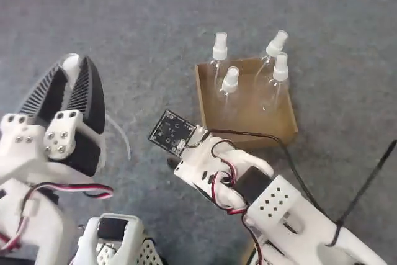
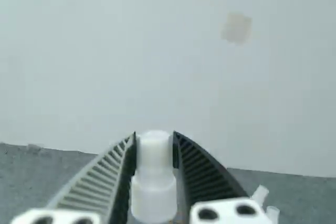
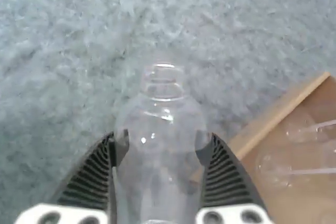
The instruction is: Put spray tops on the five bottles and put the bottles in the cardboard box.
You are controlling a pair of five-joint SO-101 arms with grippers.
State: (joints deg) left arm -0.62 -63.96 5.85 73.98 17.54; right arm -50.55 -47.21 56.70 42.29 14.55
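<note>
My left gripper (image 1: 74,66) is raised at the left of the table, shut on a white spray top (image 2: 153,174) that stands upright between its ribbed fingers (image 2: 110,171). The top's thin dip tube (image 1: 119,133) curves down below it. My right gripper (image 3: 161,142) is shut on a clear bottle (image 3: 160,129) with a bare, open neck, held over the grey carpet just beside the cardboard box (image 3: 278,116). In the high view the right arm (image 1: 229,178) lies in front of the box (image 1: 201,94). Several bottles with white spray tops (image 1: 231,79) stand in the box.
Grey carpet (image 1: 142,41) covers the table. A black cable (image 1: 291,166) runs from the right arm past the box's near right corner. A plain pale wall (image 2: 168,51) rises behind the table.
</note>
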